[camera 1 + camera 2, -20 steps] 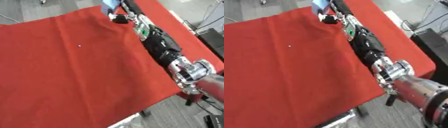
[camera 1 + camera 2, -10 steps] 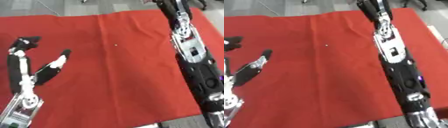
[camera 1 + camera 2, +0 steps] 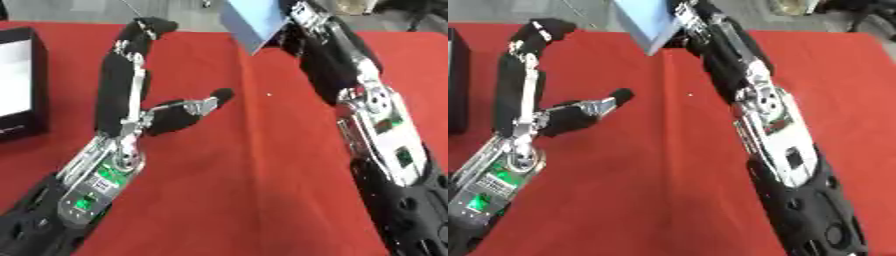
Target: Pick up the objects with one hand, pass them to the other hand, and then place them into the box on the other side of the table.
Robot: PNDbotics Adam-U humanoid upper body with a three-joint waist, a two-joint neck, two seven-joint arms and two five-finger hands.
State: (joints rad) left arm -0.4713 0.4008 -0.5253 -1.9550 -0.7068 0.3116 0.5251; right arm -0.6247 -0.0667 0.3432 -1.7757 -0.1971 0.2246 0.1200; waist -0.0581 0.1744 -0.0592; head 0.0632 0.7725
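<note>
At the far edge of the red bench (image 3: 254, 190), the right hand (image 3: 297, 20) holds a pale blue object (image 3: 254, 22), its fingers curled on it (pick-up apparently done). Near them, the left hand (image 3: 131, 100) waits with fingers spread. Hand-over and placing in the box (image 3: 17, 85) remain.

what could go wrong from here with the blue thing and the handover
The right hand holds the light blue object at the far edge of the table, close to the open left hand; it may slip on the way across. The grip itself is mostly hidden, so how well it is held cannot be judged. The box sits near the left arm, which could knock it.
</note>
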